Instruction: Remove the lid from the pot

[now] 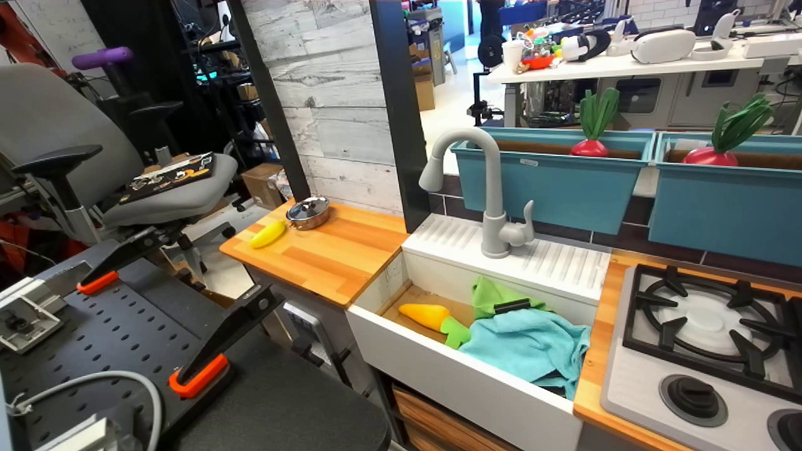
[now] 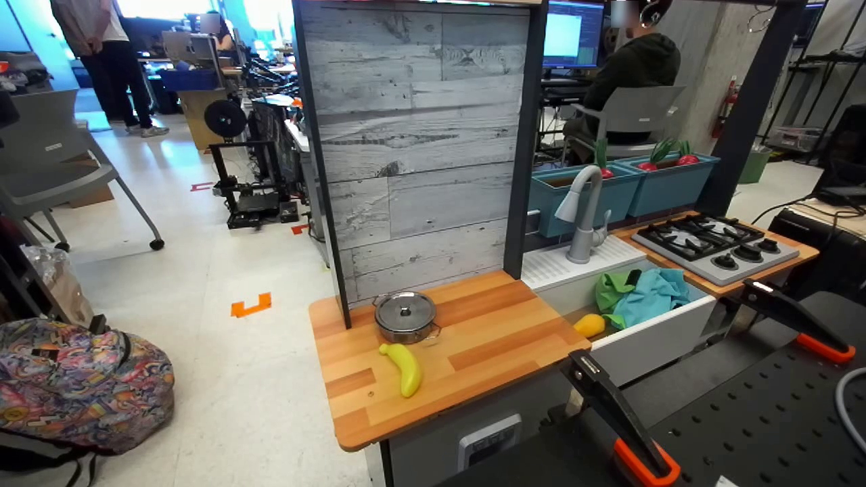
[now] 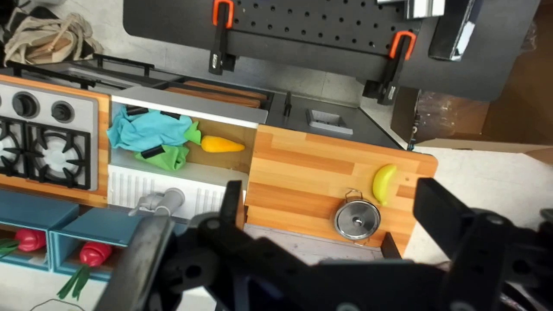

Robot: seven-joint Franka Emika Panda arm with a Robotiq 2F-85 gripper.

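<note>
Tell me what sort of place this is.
Probably a robotics lab staging a kitchen scene: a gas-style stovetop shares the room with a white VR headset and what looks like a 3D printer.

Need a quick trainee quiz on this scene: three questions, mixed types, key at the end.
1. True or false: the lid is on the pot.
2. Which lies on the counter beside the pot?
A) blue cloth
B) faucet
C) banana
3. Fill in: in the wrist view, the tool stands ____ (open/shut).

Key: 1. True. 2. C. 3. Open.
</note>
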